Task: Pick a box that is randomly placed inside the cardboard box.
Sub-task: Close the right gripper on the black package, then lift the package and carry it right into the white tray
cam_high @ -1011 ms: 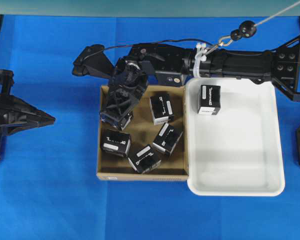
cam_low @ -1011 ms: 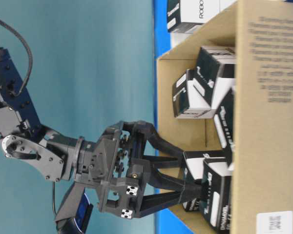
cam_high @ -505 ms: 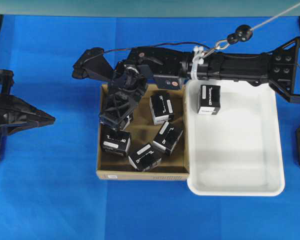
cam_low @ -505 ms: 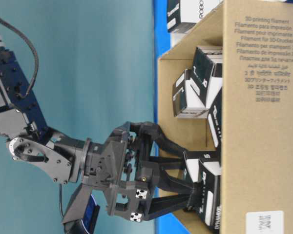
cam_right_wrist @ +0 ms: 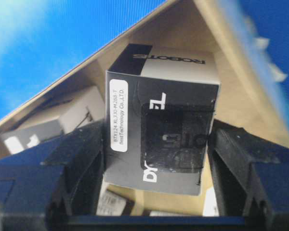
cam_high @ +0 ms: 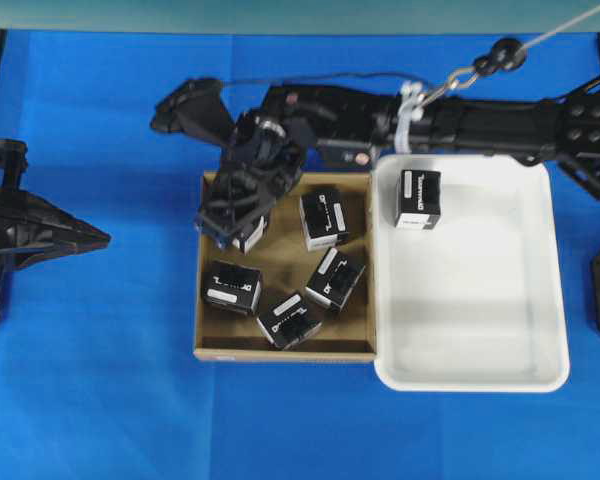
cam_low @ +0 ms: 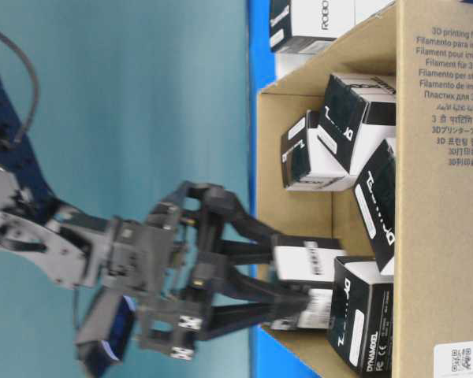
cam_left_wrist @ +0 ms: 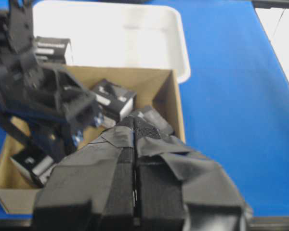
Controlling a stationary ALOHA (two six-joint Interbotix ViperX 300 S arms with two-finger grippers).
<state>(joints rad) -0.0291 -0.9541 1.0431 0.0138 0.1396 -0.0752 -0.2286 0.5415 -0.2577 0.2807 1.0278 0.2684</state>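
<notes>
My right gripper (cam_high: pixel 232 222) (cam_low: pixel 307 276) (cam_right_wrist: pixel 159 161) is shut on a black box (cam_high: pixel 246 236) (cam_low: pixel 306 264) (cam_right_wrist: pixel 159 115) with a white label strip. Both fingers press its sides, and it hangs tilted just above the floor at the far-left corner of the brown cardboard box (cam_high: pixel 280 352) (cam_low: pixel 433 197) (cam_left_wrist: pixel 176 110) (cam_right_wrist: pixel 221 57). Several other black boxes lie in the carton, among them one at the far middle (cam_high: pixel 322 217) and one at the near left (cam_high: pixel 230 286). My left gripper (cam_high: pixel 95 238) (cam_left_wrist: pixel 135 125) hovers shut and empty out to the left of the carton.
A white plastic tray (cam_high: pixel 480 330) touches the carton's right side and holds one black box (cam_high: pixel 418 198) in its far-left corner. The right arm (cam_high: pixel 460 125) stretches across the far side above the tray's rim. Blue cloth (cam_high: pixel 100 380) covers the table.
The right gripper's jaws closed from wide open onto the box in the far-left corner and raised it a little. The left arm has not moved.
</notes>
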